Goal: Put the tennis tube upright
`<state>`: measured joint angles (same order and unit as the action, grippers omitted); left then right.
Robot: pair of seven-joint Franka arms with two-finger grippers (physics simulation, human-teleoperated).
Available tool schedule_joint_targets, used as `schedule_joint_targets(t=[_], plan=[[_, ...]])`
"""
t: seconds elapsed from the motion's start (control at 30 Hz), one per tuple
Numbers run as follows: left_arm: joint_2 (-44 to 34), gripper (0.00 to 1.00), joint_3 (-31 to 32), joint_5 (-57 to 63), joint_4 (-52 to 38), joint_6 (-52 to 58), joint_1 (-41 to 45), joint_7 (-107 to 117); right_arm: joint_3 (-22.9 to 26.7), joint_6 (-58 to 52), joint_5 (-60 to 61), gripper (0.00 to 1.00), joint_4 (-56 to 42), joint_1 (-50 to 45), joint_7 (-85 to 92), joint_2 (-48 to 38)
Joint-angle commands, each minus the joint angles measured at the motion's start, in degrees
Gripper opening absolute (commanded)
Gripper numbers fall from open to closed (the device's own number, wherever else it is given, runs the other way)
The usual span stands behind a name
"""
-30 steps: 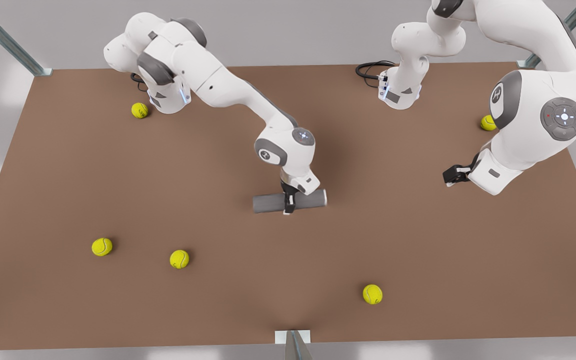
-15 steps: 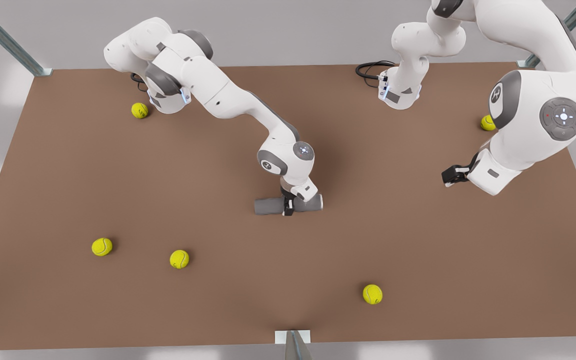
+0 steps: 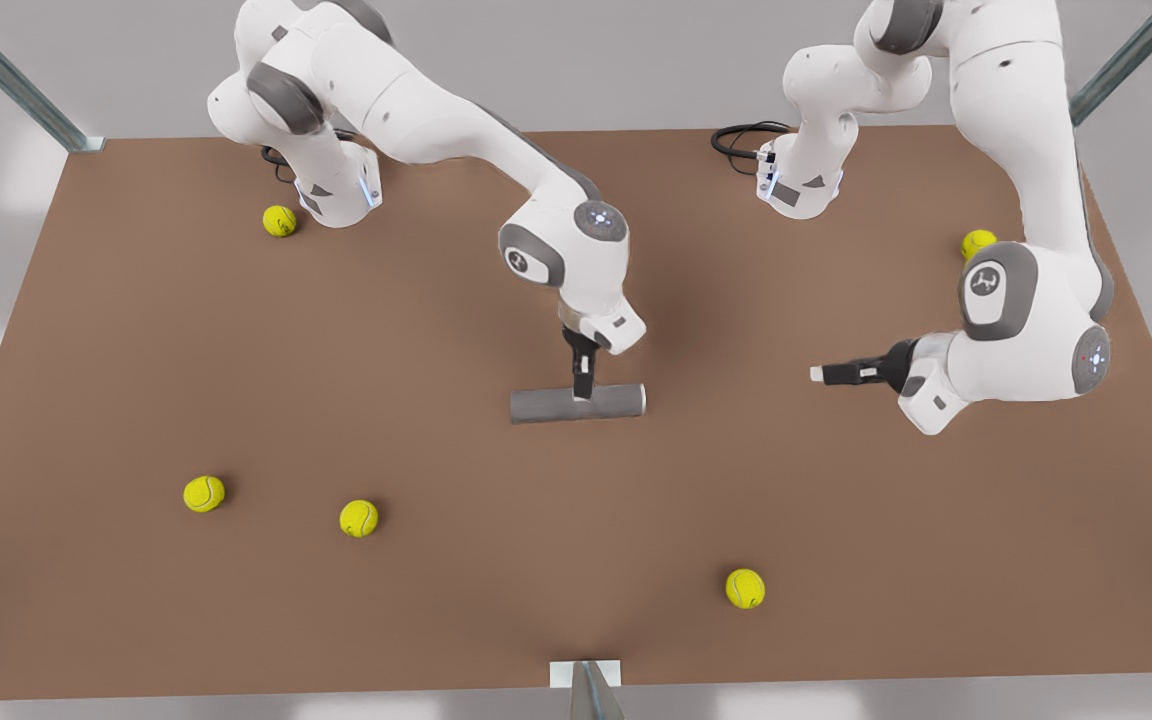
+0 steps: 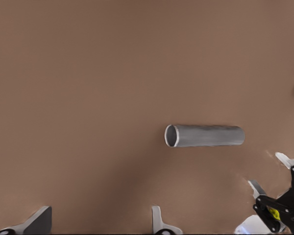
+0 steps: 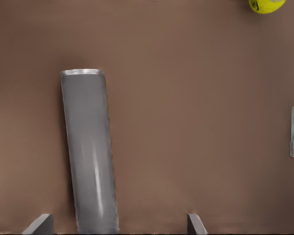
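tennis tube (image 3: 541,405) flat, under spread right gripper (image 3: 583,390)

You have the slim grey matte tennis tube (image 3: 548,405) lying on its side near the middle of the flat brown table (image 3: 886,520), lengthwise across the front view. The right gripper (image 3: 583,388) stands over its middle, fingers spread to either side. The left gripper (image 3: 820,373) hangs well apart on the front view's right, fingers parted. Small yellow-green tennis balls (image 3: 358,518) lie scattered: three nearer the camera, two behind near the arm bases.
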<state>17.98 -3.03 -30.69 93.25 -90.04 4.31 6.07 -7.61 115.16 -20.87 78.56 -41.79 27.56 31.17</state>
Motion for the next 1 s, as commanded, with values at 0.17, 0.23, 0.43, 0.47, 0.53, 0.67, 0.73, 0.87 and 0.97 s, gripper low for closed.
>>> schedule_joint_targets(t=[0.17, 0.23, 0.43, 0.47, 0.53, 0.67, 0.73, 0.87, 0.97], plan=[[7.3, 1.0, -0.1, -27.4, 10.4, -10.4, -0.1, -51.9, 20.9, -35.4, 14.7, 1.0, -3.6, 12.4, -21.6, -12.9], [8.0, 1.0, 0.1, -30.3, 11.6, -16.2, 2.1, -60.6, 22.0, -37.6, 16.4, 1.0, -3.2, 15.9, -26.5, -19.1], [10.4, 1.0, 0.2, -52.0, 17.6, -33.6, 13.1, -80.6, 24.4, -41.5, 17.2, 1.0, 0.0, 18.6, -33.1, -27.2], [11.2, 1.0, 0.2, -54.5, 17.8, -34.2, 13.5, -84.3, 26.3, -41.5, 19.1, 1.0, 0.0, 18.6, -33.1, -25.7], [12.7, 1.0, 0.2, -59.9, 19.9, -34.3, 13.5, -89.0, 27.7, -41.6, 20.2, 1.0, -0.4, 19.4, -33.0, -24.0], [10.2, 1.0, 0.3, -60.2, 25.6, -34.2, 14.7, -89.1, 27.6, -41.7, 20.3, 1.0, -0.3, 19.4, -33.1, -21.2], [10.8, 1.0, 0.2, -60.8, 25.5, -34.6, 16.5, -89.1, 27.6, -41.7, 21.1, 1.0, -0.3, 19.5, -33.1, -21.0], [11.5, 1.0, 0.2, -60.8, 25.6, -33.8, 17.9, -89.1, 27.6, -41.8, 21.5, 1.0, -0.1, 19.4, -33.1, -20.8], [10.8, 1.0, 0.3, -60.9, 27.7, -33.2, 18.1, -88.9, 27.6, -41.8, 21.5, 1.0, -0.1, 19.4, -33.1, -20.5]])
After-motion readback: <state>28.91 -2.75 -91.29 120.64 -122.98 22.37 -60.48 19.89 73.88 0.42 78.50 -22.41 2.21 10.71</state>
